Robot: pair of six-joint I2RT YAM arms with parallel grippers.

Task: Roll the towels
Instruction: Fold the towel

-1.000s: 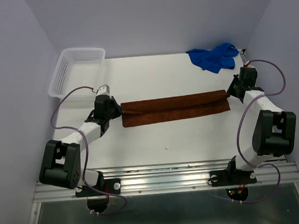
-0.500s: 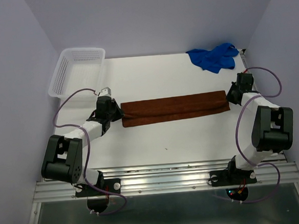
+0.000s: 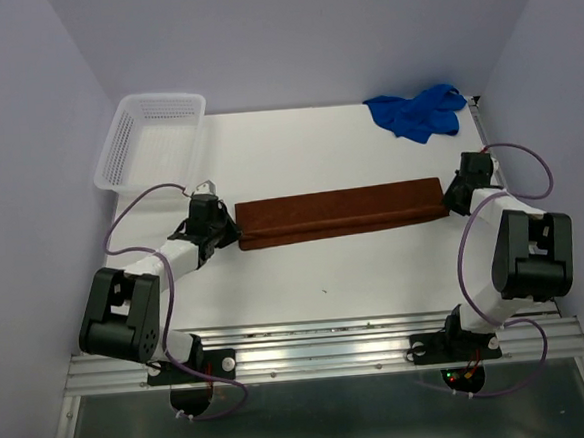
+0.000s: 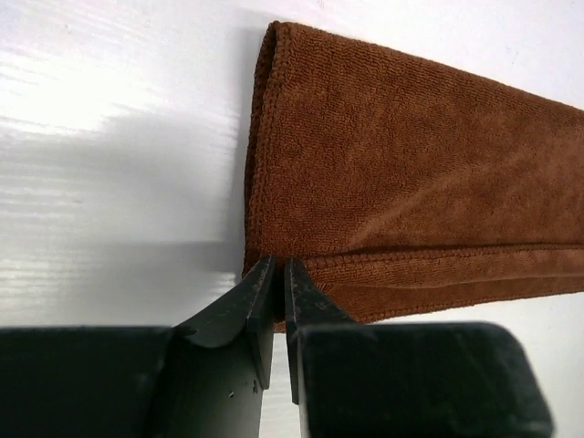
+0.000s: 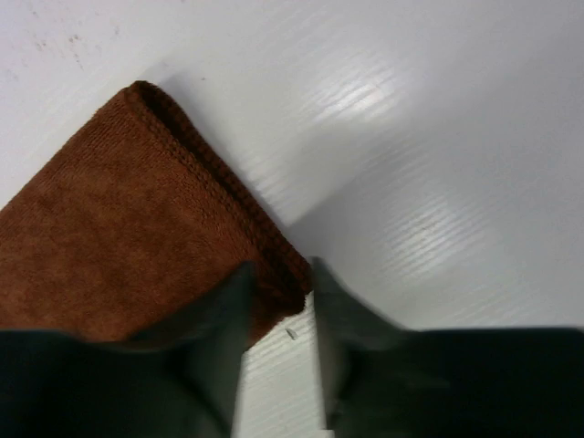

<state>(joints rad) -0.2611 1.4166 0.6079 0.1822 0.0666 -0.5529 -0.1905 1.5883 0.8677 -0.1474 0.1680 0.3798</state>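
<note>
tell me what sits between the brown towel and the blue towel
Nothing: in the top view, only bare white table separates the folded brown towel from the crumpled blue towel.

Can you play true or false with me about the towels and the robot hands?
1. The brown towel lies in one long folded strip. True.
2. The blue towel is in the white basket. False: it lies on the table at the far right corner, and the basket is at the far left.
3. The left gripper and the right gripper are each at one end of the brown towel. True.
4. The blue towel is rolled up neatly. False: it is a crumpled heap.
</note>
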